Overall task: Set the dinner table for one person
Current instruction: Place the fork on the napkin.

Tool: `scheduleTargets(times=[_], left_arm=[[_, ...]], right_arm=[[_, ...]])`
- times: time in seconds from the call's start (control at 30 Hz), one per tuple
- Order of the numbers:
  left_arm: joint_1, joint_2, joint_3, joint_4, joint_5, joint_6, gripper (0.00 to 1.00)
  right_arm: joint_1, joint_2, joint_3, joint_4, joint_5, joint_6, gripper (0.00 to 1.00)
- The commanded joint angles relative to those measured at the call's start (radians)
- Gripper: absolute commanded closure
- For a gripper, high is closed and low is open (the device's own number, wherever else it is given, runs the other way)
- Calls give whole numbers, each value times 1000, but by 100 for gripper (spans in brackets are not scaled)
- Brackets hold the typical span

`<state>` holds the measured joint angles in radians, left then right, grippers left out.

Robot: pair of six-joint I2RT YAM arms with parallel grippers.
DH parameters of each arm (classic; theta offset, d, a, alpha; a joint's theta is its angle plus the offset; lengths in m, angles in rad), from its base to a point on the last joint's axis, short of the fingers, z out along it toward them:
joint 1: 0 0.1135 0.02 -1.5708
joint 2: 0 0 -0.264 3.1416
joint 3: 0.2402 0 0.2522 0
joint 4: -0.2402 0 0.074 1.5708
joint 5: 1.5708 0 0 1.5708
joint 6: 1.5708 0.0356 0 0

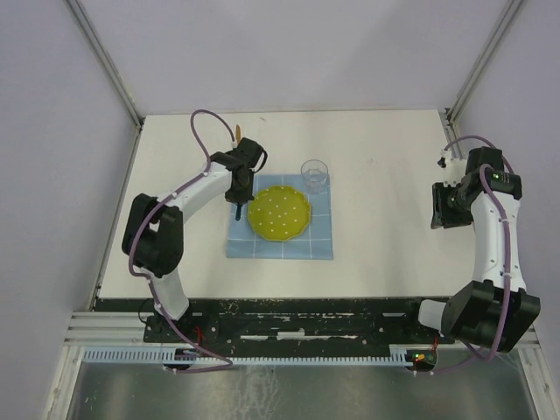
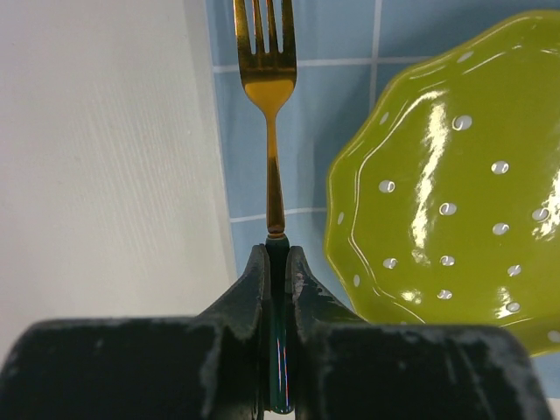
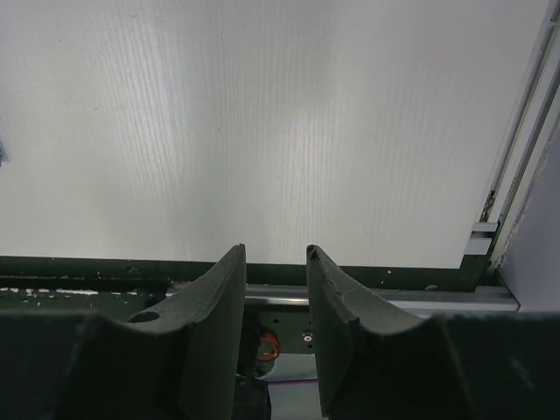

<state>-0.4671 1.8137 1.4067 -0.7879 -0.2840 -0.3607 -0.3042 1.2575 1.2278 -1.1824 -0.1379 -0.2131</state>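
Below left jaws, clamped on fork [image 2: 268, 83] handle, dinner table [image 2: 105, 175]; right jaws part-open, empty.

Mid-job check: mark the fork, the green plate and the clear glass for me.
fork [image 2: 274, 171], left wrist view, on its gold shaft.
green plate [image 1: 279, 213], top external view, on its bare centre.
clear glass [image 1: 315, 174], top external view, inside its rim.

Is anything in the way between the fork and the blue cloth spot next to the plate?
Nothing visible is. The left claw pinches the gold metal fork over a bare strip of the light-blue gridded cloth. The round yellow-green dotted plate sits beside that strip, not across it.
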Motion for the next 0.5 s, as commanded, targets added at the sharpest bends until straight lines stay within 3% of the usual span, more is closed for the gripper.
scheduleTargets(times=[0.0, 0.47], left_arm=[[-16, -33, -19, 70, -5, -61, 97], [-18, 33, -4, 69, -11, -60, 97]], right_arm=[[-6, -33, -5, 13, 4, -2, 58], [-6, -36, -5, 10, 13, -5, 58]])
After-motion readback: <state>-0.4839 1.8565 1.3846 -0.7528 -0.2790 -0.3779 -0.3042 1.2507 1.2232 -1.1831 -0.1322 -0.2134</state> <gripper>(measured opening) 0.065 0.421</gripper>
